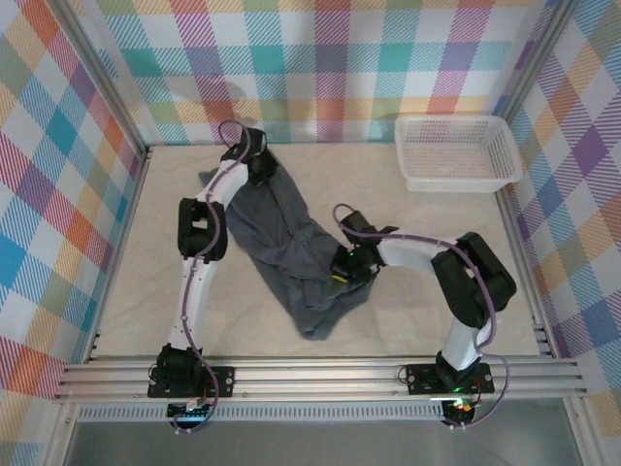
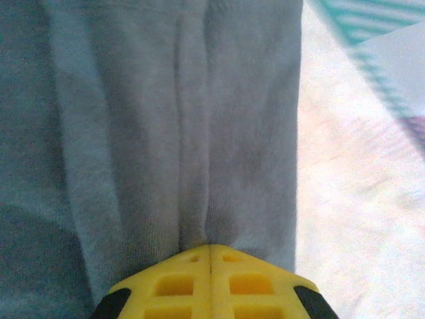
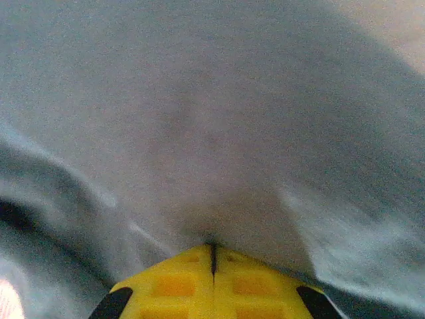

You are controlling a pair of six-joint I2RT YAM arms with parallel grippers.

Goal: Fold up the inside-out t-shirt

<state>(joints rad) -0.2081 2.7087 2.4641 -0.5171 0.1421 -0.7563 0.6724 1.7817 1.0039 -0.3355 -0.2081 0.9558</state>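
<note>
The left gripper (image 1: 252, 158) is clamped on the far end of the t-shirt (image 1: 281, 243) and the right gripper (image 1: 348, 266) is clamped on its near-right edge; I'd guess this is to pull it flat before folding. The shirt lies rumpled and diagonal on the table (image 1: 437, 291) between them; it is well apart from the white basket (image 1: 456, 184).

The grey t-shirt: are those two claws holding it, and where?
Yes, both. The left gripper pinches a fold at the far end of the t-shirt; the right gripper pinches its right edge.
</note>
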